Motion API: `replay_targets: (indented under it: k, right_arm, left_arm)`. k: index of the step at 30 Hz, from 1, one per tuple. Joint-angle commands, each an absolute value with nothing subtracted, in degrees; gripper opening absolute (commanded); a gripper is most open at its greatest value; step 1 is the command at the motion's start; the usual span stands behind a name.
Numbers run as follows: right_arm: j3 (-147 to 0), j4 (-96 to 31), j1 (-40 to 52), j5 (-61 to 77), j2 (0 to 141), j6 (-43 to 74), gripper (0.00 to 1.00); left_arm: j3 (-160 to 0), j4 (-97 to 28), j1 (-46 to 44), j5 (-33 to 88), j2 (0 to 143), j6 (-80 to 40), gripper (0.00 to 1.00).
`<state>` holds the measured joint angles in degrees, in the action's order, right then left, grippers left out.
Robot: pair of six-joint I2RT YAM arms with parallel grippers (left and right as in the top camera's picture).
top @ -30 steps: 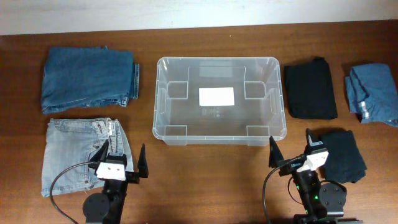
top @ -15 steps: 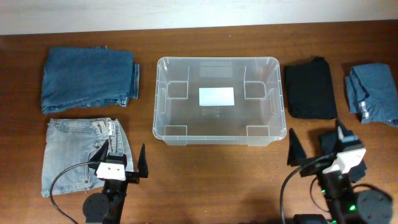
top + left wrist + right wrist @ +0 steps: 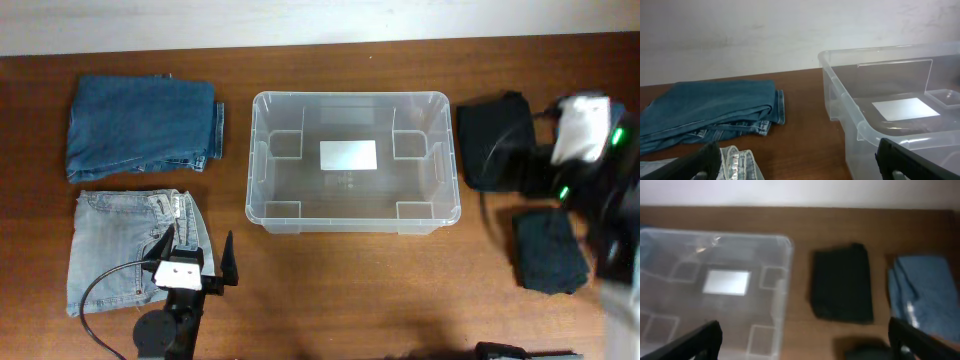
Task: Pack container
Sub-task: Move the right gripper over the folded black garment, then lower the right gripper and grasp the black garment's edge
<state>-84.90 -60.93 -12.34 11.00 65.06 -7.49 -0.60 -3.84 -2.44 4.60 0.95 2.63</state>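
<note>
The clear plastic container (image 3: 255, 160) stands empty at the table's middle, a white label on its base. It also shows in the left wrist view (image 3: 850, 115) and the right wrist view (image 3: 785, 270). My left gripper (image 3: 202, 248) is open and empty at the front left, by the edge of the light jeans (image 3: 120, 245); its fingers frame the left wrist view (image 3: 800, 165). My right arm (image 3: 580, 140) is raised and blurred over the right side. Its gripper (image 3: 805, 342) is open and empty, high above a black folded garment (image 3: 842, 282).
Dark blue jeans (image 3: 140, 125) lie at the back left. The black folded garment (image 3: 495, 140) lies right of the container, a second dark garment (image 3: 548, 250) in front of it. A blue garment (image 3: 920, 290) lies at the far right, mostly hidden by the arm overhead.
My right arm has lifted from the front right and swung back over the garments on the right. The left arm has not moved.
</note>
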Motion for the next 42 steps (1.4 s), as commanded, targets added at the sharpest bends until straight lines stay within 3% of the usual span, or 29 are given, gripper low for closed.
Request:
replay_targets:
  k: [1,8,23,42]
  right_arm:
    - [-94.3,-66.8,-19.5,15.1,74.8,-8.3,0.99]
    - [-96.8,-68.4,-29.0,21.5,89.3,-5.1,0.98]
    - [-96.8,-62.9,-29.8,23.9,112.0,-14.9,0.98]
    - [-96.8,-50.7,-30.3,19.7,120.9,-17.8,0.98]
  left_arm:
    - [-0.5,-4.3,-2.1,4.7,0.7,3.5,0.99]
    - [-0.5,-4.3,-2.1,4.7,0.7,3.5,1.0]
    - [-0.5,-4.3,-2.1,4.7,0.7,3.5,0.99]
    - [-0.5,-4.3,-2.1,4.7,0.7,3.5,1.0]
